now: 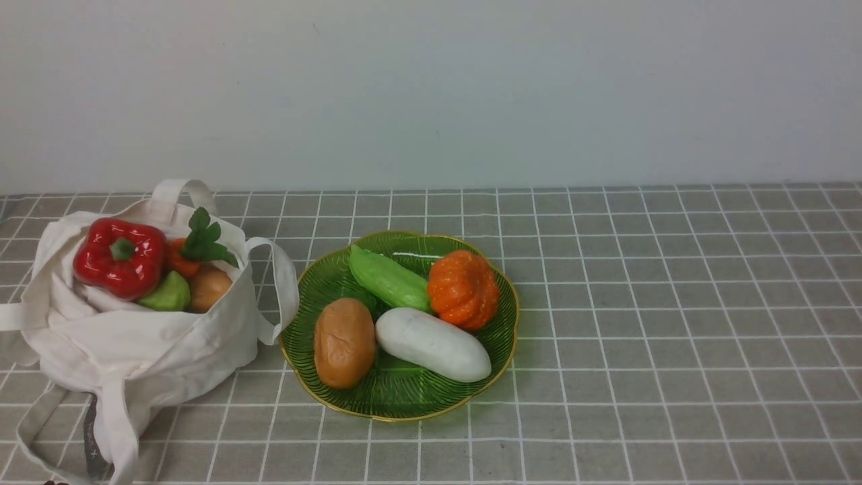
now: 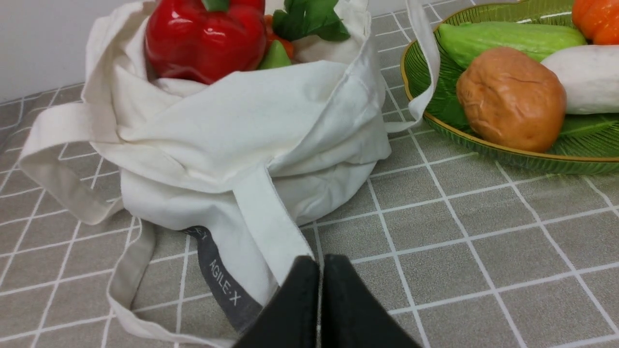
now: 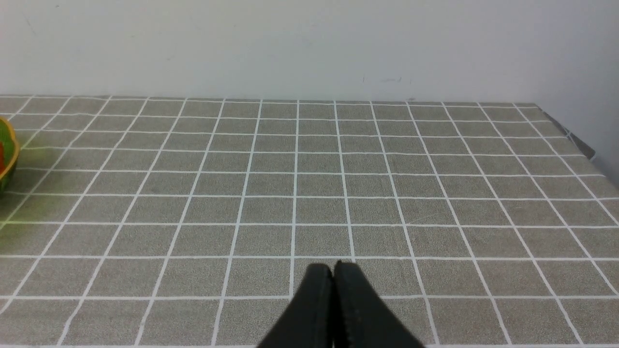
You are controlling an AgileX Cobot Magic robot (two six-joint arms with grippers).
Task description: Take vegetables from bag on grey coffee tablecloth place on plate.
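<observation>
On the grey gridded cloth, bag and plate are sharing the vegetables

Nearest the wrist cameras, my left pincer (image 2: 320, 263) is keeping its fingertips together, holding nothing, and my right pincer (image 3: 335, 268) is likewise pressing its tips together, gripping nothing. Beyond my left one, the off-white bag (image 1: 148, 343) is slumping on the tablecloth (image 1: 640, 404), a strap and a dark AGILE-X tag (image 2: 225, 280) trailing towards me. Beside it, the green plate (image 1: 404, 404) is carrying a brown potato-like piece (image 1: 344, 343), then a white oblong vegetable (image 1: 433, 344), then a green bumpy one (image 1: 389, 277) and an orange pumpkin (image 1: 463, 289). In the bag's mouth, a green piece (image 1: 167, 293) and a tan one (image 1: 209, 288) are sitting by a glossy red pepper (image 1: 121, 258), while dark green leaves (image 1: 205, 239) are topping an orange piece (image 1: 180, 258). Farthest off, a pale wall (image 1: 431, 94) is standing behind the cloth.
</observation>
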